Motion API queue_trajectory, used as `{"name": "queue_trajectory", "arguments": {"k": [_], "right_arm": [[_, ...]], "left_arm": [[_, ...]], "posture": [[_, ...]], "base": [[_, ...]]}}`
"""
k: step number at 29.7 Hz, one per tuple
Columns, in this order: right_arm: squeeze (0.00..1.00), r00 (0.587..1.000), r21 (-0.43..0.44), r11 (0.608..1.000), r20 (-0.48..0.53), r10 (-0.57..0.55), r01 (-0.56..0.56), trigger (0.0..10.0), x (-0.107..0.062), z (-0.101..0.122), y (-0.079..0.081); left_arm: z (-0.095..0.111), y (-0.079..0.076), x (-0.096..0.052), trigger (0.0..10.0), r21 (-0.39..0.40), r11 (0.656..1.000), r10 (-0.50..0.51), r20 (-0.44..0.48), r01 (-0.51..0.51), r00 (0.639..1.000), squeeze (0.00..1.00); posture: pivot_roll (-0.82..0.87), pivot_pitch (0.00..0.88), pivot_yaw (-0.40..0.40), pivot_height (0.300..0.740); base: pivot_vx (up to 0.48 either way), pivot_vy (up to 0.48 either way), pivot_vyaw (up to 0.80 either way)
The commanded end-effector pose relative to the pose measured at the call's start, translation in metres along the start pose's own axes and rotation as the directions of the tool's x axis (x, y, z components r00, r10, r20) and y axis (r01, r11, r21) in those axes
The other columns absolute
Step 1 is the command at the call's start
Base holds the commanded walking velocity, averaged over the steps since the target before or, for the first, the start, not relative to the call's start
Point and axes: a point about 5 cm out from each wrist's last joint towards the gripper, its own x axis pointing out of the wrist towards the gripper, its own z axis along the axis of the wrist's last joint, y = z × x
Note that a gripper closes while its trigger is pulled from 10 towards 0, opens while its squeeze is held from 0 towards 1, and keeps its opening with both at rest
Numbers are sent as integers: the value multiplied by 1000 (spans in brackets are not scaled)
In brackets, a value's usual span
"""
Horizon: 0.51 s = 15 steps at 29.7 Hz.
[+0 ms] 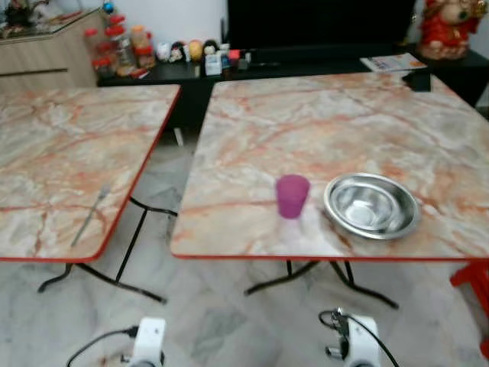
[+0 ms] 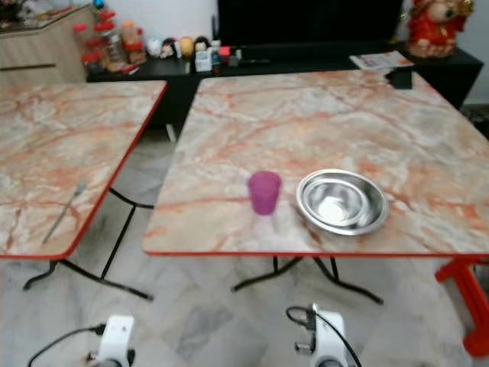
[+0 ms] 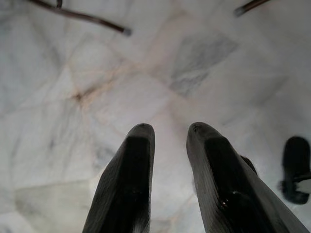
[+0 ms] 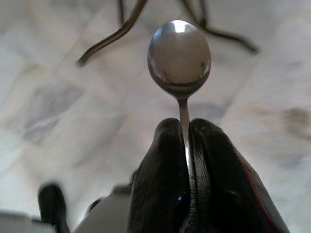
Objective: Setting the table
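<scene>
Pale marble floor tiles [image 1: 229,321] with grey veining run under two folding tables with marble-patterned tops and red edging, set side by side with a gap between them. The left table [image 1: 46,153] and the right table [image 1: 344,122] both stand on thin black metal legs. Behind them a low black cabinet [image 1: 306,65] runs along the wall, carrying small figurines, jars with red lids [image 1: 114,46] and a printed leaflet. A red ornament [image 1: 445,27] stands at its far right, and a dark screen rises above it. A wooden sideboard [image 1: 46,50] sits at the far left.

On the right table, near its front edge, a purple cup [image 1: 292,196] stands upright. Just beside it, apart from it, lies a shallow steel bowl [image 1: 371,205], shiny inside. On the left table a fork [image 1: 92,214] lies near the front edge.

The right gripper [image 4: 186,127] hangs low over the floor, below table height. Its two black fingers are pressed together on the handle of a steel spoon [image 4: 179,58]. The spoon's bowl stands out beyond the fingertips, polished and reflective, handle thin and straight.

The left gripper [image 3: 169,131] also hangs over the floor, its fingers set slightly apart with nothing between them.
</scene>
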Motion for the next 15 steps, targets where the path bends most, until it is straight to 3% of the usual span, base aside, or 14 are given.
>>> {"name": "queue_trajectory", "arguments": {"k": [1, 15], "right_arm": [[0, 1000, 8, 1000, 6, 22, -23, 10000, 1, 2, 11], [0, 1000, 2, 1000, 3, 15, -15, 10000, 1, 2, 9]], "left_arm": [[-4, 11, 0, 10000, 14, 1000, 25, -12, -25, 1000, 0], [-3, 10, 0, 10000, 11, 1000, 23, -11, -23, 1000, 0]], "posture": [[-45, 0, 41, 740], [-48, 0, 39, 740]], "base": [[0, -319, 0], [0, -316, 0]]}}
